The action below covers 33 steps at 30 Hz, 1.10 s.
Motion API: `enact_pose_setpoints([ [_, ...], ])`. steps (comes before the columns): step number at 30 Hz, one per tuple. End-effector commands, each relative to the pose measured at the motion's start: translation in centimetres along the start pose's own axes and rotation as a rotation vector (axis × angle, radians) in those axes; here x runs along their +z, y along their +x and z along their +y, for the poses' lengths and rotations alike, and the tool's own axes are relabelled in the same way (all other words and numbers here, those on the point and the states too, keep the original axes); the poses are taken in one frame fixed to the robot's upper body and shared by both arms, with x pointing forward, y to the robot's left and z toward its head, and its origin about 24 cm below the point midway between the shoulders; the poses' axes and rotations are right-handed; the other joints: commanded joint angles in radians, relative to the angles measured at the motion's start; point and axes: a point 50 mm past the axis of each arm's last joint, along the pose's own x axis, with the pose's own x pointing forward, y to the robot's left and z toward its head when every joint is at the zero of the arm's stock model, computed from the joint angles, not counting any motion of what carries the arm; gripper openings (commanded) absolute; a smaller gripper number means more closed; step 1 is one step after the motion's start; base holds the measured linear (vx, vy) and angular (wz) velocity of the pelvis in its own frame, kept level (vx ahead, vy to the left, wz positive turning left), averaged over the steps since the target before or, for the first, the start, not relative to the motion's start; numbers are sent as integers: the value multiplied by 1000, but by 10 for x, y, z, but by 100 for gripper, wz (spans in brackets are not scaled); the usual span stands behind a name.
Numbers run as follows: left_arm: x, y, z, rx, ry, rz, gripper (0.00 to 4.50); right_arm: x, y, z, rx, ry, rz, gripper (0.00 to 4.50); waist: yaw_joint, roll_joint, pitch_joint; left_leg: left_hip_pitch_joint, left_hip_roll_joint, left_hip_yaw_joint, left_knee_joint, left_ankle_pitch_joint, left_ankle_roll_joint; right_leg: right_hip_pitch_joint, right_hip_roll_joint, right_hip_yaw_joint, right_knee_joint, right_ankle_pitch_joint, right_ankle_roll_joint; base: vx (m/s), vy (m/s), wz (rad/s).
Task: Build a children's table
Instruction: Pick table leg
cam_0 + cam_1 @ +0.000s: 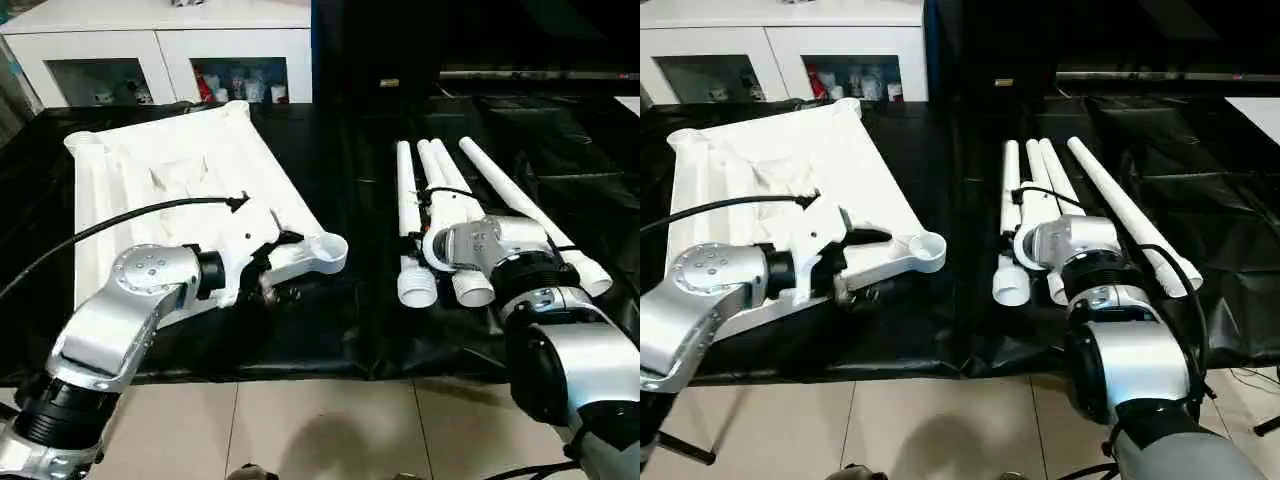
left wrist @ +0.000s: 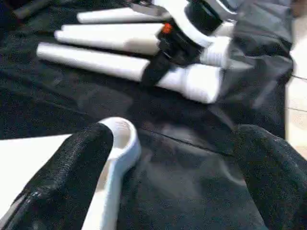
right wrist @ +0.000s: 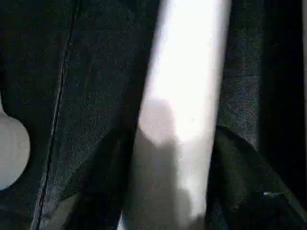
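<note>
The white tabletop lies ribbed side up on the left of the black-draped table. Its near right corner socket points toward me. My left gripper hovers at that corner, open wide, and the socket sits beside one finger. Several white legs lie side by side on the right, one slightly apart. My right gripper reaches down over the bundle. Its two fingers press against the sides of one leg. The left wrist view shows this grip from the side.
The black cloth of the work table ends at a near edge, with tiled floor below. A white cabinet stands behind the table. A black cable arcs over the tabletop to my left wrist.
</note>
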Motion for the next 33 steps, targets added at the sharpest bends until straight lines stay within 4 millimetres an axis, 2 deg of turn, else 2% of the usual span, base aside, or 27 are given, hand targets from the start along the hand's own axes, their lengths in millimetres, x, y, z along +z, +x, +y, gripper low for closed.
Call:
enact_pose_setpoints([
  [1,2,0,8,76,-8,-10,450,7,-2,3,34,43,-49,215,3,-5,-79,17,35,-7,-66,-182,-33,47,-44,33,-64,-136,-235,0,0,0],
  [5,6,3,12,121,-58,-45,450,8,-3,-2,100,142,-145,191,4,0,-80,17,34,-6,-65,-176,-24,48,-44,33,-65,-122,-237,0,0,0],
  [6,6,3,12,121,-58,-45,450,8,-3,-2,100,142,-145,191,5,-2,-81,18,35,-5,-64,-174,-21,48,-44,33,-65,-115,-237,0,0,0],
  [8,15,7,20,231,-74,-114,450,22,-13,-4,212,187,-312,185,6,-1,-82,15,36,-7,-63,-158,-7,52,-43,31,-62,-75,-245,0,0,0],
  [10,19,9,23,265,-81,-135,450,25,-16,-4,249,192,-339,184,9,-4,-85,13,35,-8,-61,-136,8,56,-41,30,-60,-45,-249,0,0,0],
  [11,23,15,25,283,-150,-140,450,31,-25,-3,349,224,-376,184,8,-3,-86,13,35,-8,-61,-131,11,56,-40,29,-58,-41,-252,0,0,0],
  [13,27,19,25,262,-220,-137,450,34,-32,0,445,249,-393,184,10,-8,-84,13,32,-6,-58,-130,32,57,-41,29,-60,-50,-260,0,0,0],
  [14,35,24,26,212,-373,-196,450,36,-43,3,571,250,-419,184,10,-10,-83,12,33,-7,-59,-133,35,57,-42,29,-62,-63,-261,0,0,0],
  [15,42,28,25,163,-478,-240,450,36,-51,5,657,245,-439,184,13,-13,-82,11,28,-2,-55,-123,41,64,-41,30,-62,-55,-270,0,0,0],
  [16,50,32,25,126,-577,-292,450,36,-61,6,744,226,-473,184,20,-18,-84,13,32,-4,-53,-106,54,59,-43,30,-64,-49,-282,0,0,0],
  [17,57,36,25,83,-666,-332,450,35,-70,5,823,219,-493,184,22,-19,-83,10,28,-1,-53,-98,59,63,-40,29,-62,-45,-283,0,0,0],
  [19,70,42,25,31,-763,-406,450,31,-81,2,906,206,-513,184,39,-23,-86,12,32,-4,-50,-92,80,60,-44,29,-65,-49,-294,0,0,0],
  [21,80,45,27,25,-798,-463,450,27,-88,1,943,179,-516,184,41,-29,-82,8,28,-3,-51,-96,86,62,-43,28,-72,-84,-279,0,0,0],
  [27,90,46,30,-1,-858,-490,450,22,-102,4,1007,137,-522,184,39,-29,-78,9,31,-8,-57,-119,63,57,-45,26,-88,-210,-216,0,0,0],
  [31,93,48,30,-3,-894,-477,450,17,-108,12,1027,59,-505,184,44,-23,-80,10,33,-10,-57,-108,56,54,-44,26,-86,-192,-206,0,0,0],
  [33,91,50,30,11,-890,-459,450,14,-109,18,1002,-11,-497,184,46,-26,-79,8,33,-10,-59,-103,54,55,-44,26,-87,-188,-202,0,0,0],
])
